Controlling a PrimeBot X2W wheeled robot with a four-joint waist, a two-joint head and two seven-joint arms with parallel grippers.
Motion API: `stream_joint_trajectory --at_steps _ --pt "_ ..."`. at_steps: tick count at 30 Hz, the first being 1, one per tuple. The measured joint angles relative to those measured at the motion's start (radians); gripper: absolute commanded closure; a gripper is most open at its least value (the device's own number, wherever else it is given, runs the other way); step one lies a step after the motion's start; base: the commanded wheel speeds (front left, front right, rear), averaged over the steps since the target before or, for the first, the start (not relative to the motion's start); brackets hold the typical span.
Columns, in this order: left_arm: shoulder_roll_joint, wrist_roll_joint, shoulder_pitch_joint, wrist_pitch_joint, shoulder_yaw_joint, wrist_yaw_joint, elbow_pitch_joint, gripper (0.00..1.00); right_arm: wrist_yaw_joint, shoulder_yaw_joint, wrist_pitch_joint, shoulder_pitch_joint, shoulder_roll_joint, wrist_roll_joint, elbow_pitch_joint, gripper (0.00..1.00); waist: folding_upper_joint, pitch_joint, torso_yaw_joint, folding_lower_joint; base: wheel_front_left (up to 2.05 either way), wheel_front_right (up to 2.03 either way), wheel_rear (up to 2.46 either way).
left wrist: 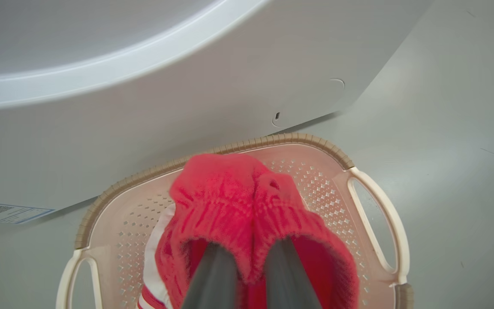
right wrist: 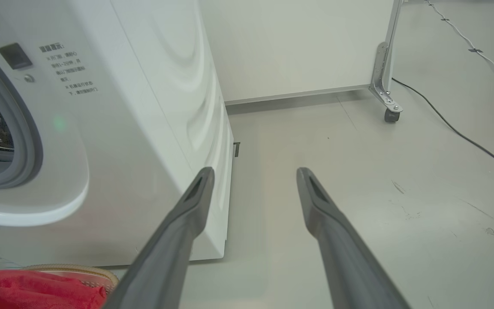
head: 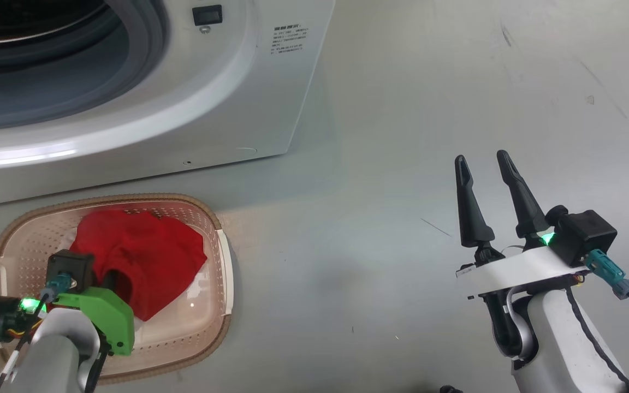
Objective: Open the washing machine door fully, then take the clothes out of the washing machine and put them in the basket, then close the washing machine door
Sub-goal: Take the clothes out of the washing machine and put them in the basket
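The white washing machine point(head: 271, 98) stands at the upper left, its grey-ringed drum mouth point(head: 30, 54) uncovered. The washing machine door is out of view. Below it on the floor sits the cream basket point(head: 205, 210) with red clothes point(head: 145, 251) inside. My left gripper point(left wrist: 250, 262) hangs over the basket point(left wrist: 315, 141), shut on the red clothes point(left wrist: 230, 193), which drape over and hide its fingertips. My right gripper point(head: 482, 159) is open and holds nothing, above bare floor to the right of the machine. In the right wrist view the right gripper point(right wrist: 254, 171) points past the machine's corner point(right wrist: 212, 128).
A blue sticker point(left wrist: 2, 211) sits low on the machine front. Behind the machine is a white panel on a metal leg with a caster point(right wrist: 386, 113), and a black cable point(right wrist: 453, 128) runs across the floor. Open grey floor lies right of the machine.
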Motion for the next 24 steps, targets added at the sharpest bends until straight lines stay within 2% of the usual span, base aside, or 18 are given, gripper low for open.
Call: stream_joint_trajectory --at_steps 9,24 --pt "0.007 -0.012 -0.039 0.029 0.037 0.019 0.152 1.0 0.0 0.001 0.0 -0.023 0.001 -0.015 -0.012 0.0 0.0 0.084 -0.021 0.0 0.0 0.0 0.0" --pt "0.003 -0.035 -0.149 0.027 0.061 0.053 0.28 1.0 0.0 -0.005 0.0 -0.062 0.001 -0.024 -0.025 0.0 0.0 0.164 -0.017 0.0 0.0 0.0 0.0"
